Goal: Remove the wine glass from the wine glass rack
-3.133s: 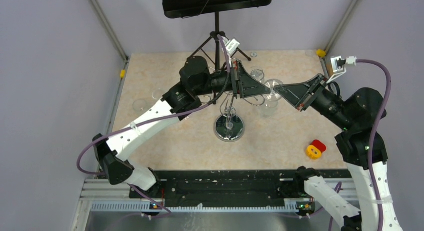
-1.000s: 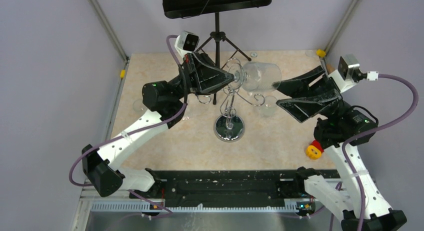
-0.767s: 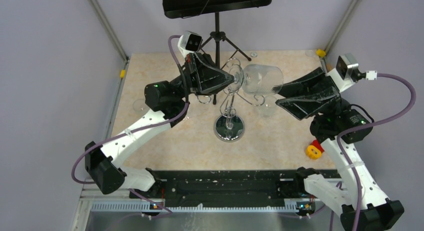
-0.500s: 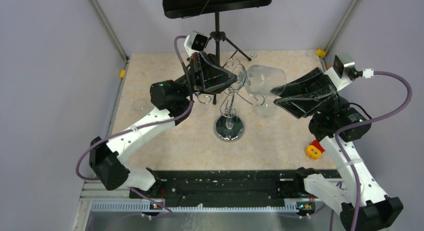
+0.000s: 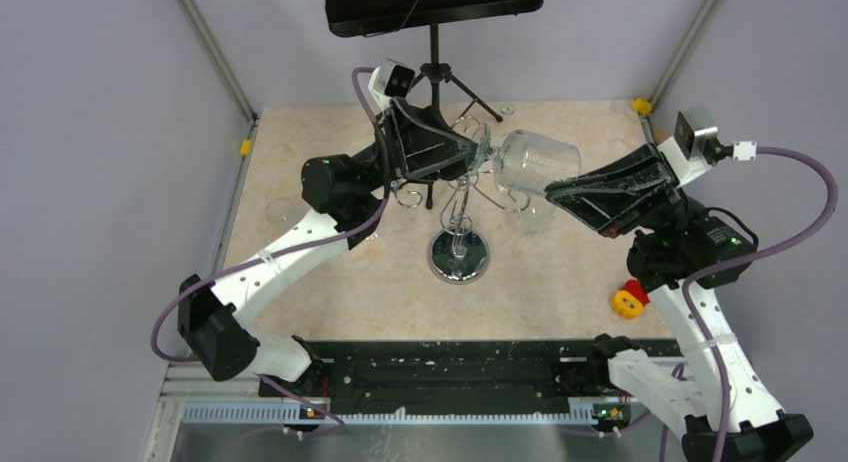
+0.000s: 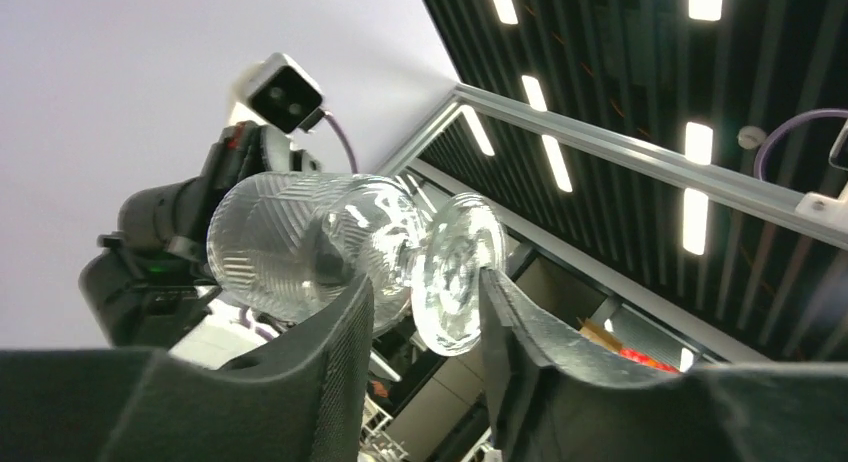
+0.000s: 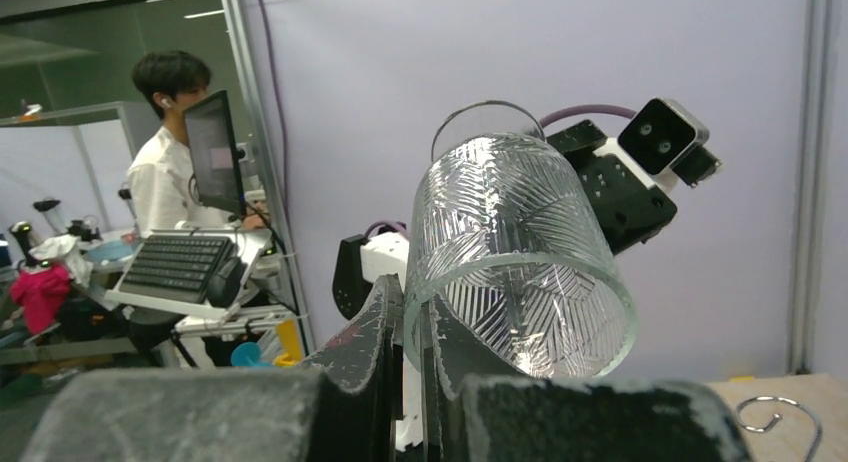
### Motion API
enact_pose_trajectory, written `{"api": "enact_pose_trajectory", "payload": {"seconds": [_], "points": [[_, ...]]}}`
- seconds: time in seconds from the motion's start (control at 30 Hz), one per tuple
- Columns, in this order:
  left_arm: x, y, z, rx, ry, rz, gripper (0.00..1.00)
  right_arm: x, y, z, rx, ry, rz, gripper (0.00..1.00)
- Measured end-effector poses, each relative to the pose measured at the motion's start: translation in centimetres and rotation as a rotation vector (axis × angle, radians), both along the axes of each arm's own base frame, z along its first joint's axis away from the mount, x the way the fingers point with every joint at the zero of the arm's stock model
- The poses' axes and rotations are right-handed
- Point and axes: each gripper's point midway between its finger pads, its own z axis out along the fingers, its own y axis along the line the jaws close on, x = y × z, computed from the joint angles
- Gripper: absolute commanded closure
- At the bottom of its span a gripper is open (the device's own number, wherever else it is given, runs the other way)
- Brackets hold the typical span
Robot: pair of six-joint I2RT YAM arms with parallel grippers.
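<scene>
The wine glass lies sideways in the air above the chrome wine glass rack, clear of its hook arms. My right gripper is shut on the bowl's rim, one finger inside and one outside the glass wall. My left gripper stands open, with the round foot between its fingers and a gap showing on one side. The right gripper pinches the rim at the bowl's right edge.
A black tripod music stand stands behind the rack. Other clear glasses sit on the table at the left and under the right gripper. A red and yellow object lies at the front right.
My right gripper has closed on the glass rim. My left gripper has let go of the foot and opened. The glass has shifted slightly to the right.
</scene>
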Motion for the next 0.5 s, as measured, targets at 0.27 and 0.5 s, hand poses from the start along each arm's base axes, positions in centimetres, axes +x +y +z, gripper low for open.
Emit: {"api": "enact_pose_trajectory", "payload": {"seconds": [0.27,0.5], "points": [[1.1,-1.0,-1.2,0.087,-0.045,0.123,0.10,1.1,-1.2,1.5,0.041,0.031,-0.209,1.00],[1.0,0.1,-1.4,0.128,-0.109,0.233,0.08,5.1,-4.2,3.4,0.062,0.165,-0.563,1.00]]}}
